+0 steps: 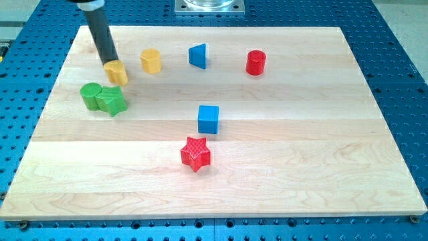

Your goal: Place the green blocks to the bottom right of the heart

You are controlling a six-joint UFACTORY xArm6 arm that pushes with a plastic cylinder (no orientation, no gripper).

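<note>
Hiding behind the yellow heart point(116, 71), my tip point(110, 63) is obscured.

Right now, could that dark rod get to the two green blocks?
Probably yes. My tip sits just above the green blocks, touching the yellow heart; only the heart stands partly between, and bare board lies around it.

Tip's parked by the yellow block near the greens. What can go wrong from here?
My tip sits against the yellow block, probably the heart, just above the green blocks. Two likely risks:
1. Moving off could drag the yellow block, shifting the reference.
2. The green blocks touch each other; an off-centre push may split them instead of sliding both together.
</note>
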